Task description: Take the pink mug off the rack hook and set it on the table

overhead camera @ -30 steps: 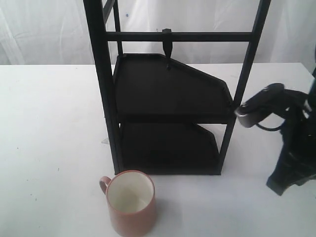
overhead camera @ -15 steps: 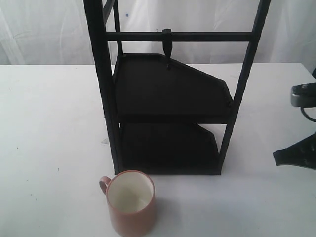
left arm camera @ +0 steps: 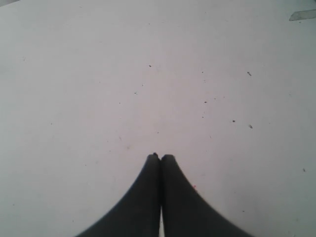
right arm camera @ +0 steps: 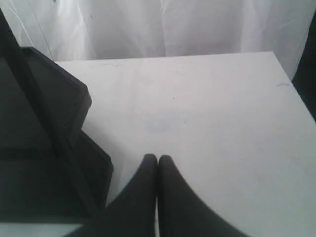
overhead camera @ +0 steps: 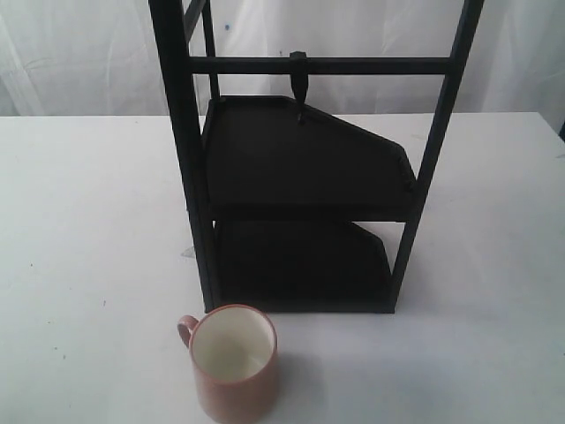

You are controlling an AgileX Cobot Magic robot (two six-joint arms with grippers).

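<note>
From the exterior view I see the pink mug (overhead camera: 234,362) standing upright on the counter (overhead camera: 88,221), off the rack hook (overhead camera: 299,84) and just in front of the left front post of the rack (overhead camera: 190,177). Its cream inside faces up and its handle points to the left. The mug's base is cut off by the lower edge of that view, and the rack's posts run out of the top. The hook hangs from the crossbar (overhead camera: 371,65), dark against the upper shelf (overhead camera: 300,159), so its tip is hard to make out. Neither arm shows in the exterior view, and only the wrist cameras tell me about them. The left hand (left arm camera: 160,157) has its fingers pressed together on nothing, over bare speckled counter. A grey strip (left arm camera: 302,15) at the edge of that picture is too small to identify. The right hand (right arm camera: 157,158) is likewise closed tight and empty, with the rack's shelf corners just beside it and white cloth (right arm camera: 163,24) behind the counter's far edge. The mug appears in neither wrist view.
</note>
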